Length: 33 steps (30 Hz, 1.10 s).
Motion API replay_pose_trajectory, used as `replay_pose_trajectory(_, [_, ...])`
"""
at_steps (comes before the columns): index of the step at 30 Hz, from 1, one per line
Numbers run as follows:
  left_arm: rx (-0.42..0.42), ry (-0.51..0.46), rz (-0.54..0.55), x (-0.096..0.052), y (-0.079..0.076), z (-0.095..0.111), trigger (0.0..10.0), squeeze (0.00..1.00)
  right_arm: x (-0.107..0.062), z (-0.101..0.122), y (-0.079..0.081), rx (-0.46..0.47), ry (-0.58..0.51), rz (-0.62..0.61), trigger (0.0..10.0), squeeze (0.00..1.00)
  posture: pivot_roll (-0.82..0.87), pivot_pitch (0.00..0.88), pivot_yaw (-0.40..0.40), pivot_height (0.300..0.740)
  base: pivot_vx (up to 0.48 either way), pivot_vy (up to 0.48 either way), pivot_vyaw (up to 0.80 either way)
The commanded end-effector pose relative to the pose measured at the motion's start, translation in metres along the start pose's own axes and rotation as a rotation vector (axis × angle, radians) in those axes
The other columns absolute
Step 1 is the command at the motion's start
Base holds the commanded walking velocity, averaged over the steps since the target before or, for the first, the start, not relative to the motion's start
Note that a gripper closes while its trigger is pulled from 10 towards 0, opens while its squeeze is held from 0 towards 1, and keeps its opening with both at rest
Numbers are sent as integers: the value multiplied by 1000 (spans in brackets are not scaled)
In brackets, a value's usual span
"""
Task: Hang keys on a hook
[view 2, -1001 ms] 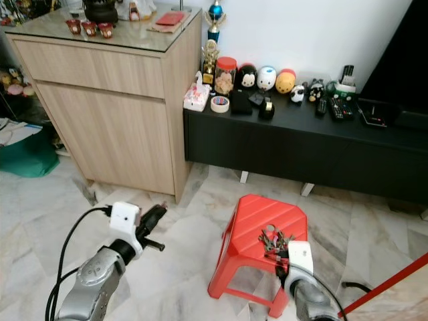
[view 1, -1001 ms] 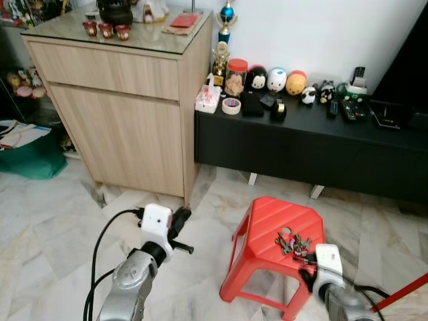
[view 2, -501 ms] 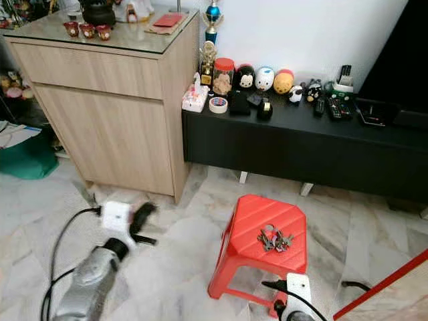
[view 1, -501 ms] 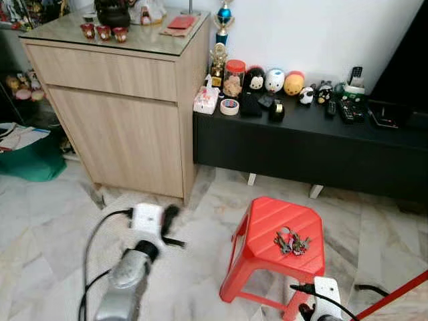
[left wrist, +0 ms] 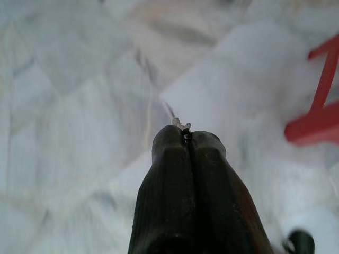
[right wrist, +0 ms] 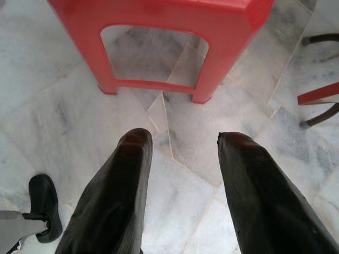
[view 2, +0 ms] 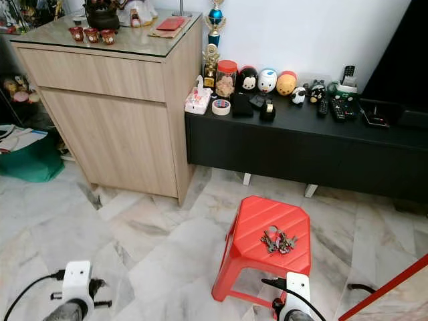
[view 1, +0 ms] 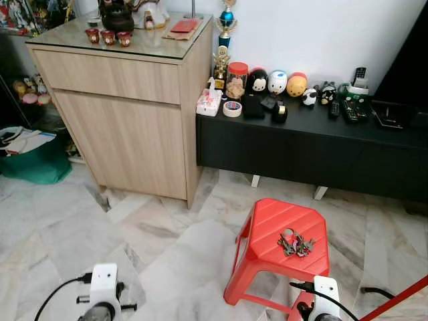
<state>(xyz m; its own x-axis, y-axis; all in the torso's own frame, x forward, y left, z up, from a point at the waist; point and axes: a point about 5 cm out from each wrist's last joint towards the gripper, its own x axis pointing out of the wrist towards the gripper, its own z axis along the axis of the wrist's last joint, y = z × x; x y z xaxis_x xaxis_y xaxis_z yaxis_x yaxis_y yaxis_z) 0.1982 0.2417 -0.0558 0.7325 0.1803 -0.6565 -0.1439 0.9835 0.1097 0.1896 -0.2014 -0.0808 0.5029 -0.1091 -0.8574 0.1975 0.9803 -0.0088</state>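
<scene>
A bunch of keys (view 1: 295,244) lies on top of a red plastic stool (view 1: 267,224) standing on the marble floor. Both arms hang low at the bottom edge of the eye views, below and in front of the stool. My left gripper (left wrist: 187,138) is shut on a small, pale thing at its fingertips and points down at the floor, with a red stool leg (left wrist: 318,114) off to one side. My right gripper (right wrist: 180,140) is open and empty, and it looks at the floor just in front of the stool's legs (right wrist: 159,16).
A light wooden cabinet (view 1: 127,100) stands at the back left. Beside it, a low black bench (view 1: 307,144) along the white wall carries toys and remotes. A green bag (view 1: 33,160) sits at far left. A red bar (view 1: 394,301) crosses the lower right corner.
My right gripper, close by the keys a second ago, has dropped below the stool. The left arm has sunk from mid-view to the bottom edge. The keys have stayed on the stool.
</scene>
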Motion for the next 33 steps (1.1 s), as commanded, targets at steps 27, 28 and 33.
replay_pose_trajectory(27, [-51,139,25,-11,-8,-43,10000,0,-1,-5,-5,-36,34,16,10000,0,54,0,-79,740,0,0,-731])
replay_pose_trajectory(28, [-45,139,23,-12,-9,-44,10000,0,-1,-5,-6,-38,34,17,10000,0,54,0,-80,740,0,0,-738])
replay_pose_trajectory(33, [-62,142,24,-12,-11,-45,10000,0,-1,-4,-6,-42,34,22,10000,0,54,0,-82,740,0,-290,-738])
